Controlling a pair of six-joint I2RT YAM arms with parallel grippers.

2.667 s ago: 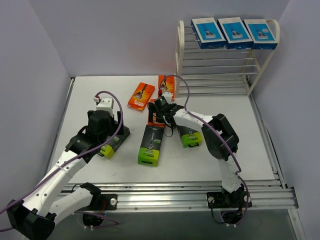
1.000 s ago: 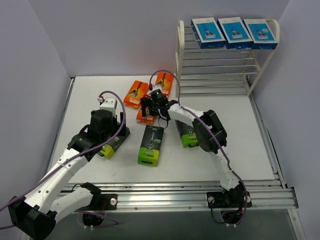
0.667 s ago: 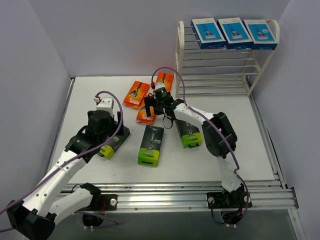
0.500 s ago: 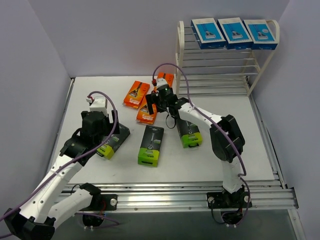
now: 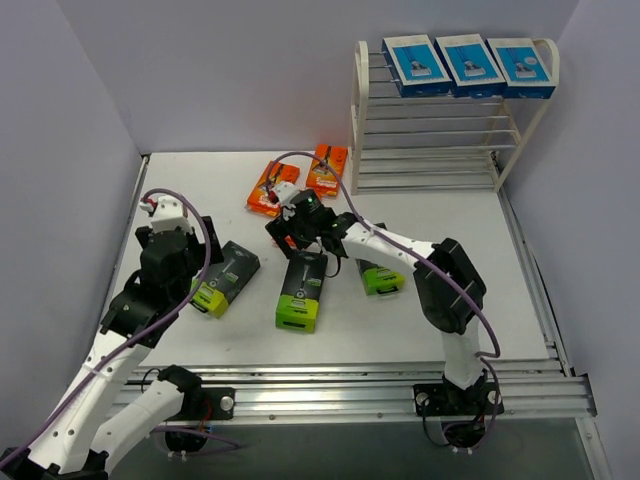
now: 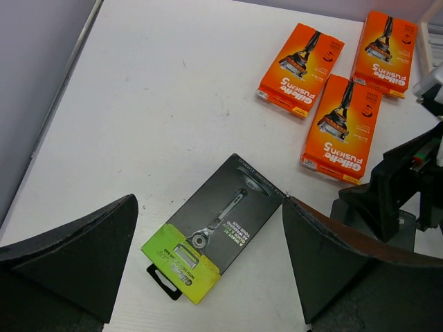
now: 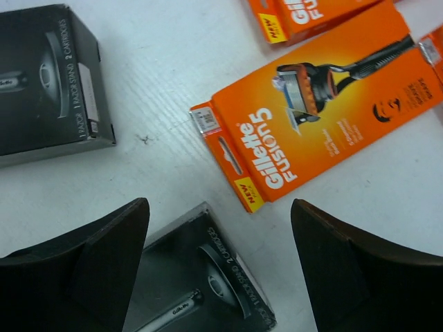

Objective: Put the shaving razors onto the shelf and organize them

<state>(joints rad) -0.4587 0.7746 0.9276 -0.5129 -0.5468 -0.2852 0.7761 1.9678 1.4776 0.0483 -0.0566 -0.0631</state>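
Jaws of the right gripper (image 7: pixel 220 202) stand well apart with nothing between them, low over the table (image 5: pixel 420 330). Its wrist view shows one orange razor pack (image 7: pixel 325 104) lying flat just ahead of the fingers, and the dark end of the middle black pack (image 7: pixel 201 290) beneath them. A second orange pack (image 5: pixel 273 188) and a third orange pack (image 5: pixel 327 168) lie near it, toward the back wall. The left gripper (image 6: pixel 208 200) is likewise spread wide and empty, and the left black pack (image 6: pixel 228 221) lies in front of it with its lime-green end nearest. The right black pack (image 5: pixel 378 272) lies partly under the right arm. Three blue-and-white packs (image 5: pixel 472 63) sit side by side on the shelf's top tier, at the far right of the table.
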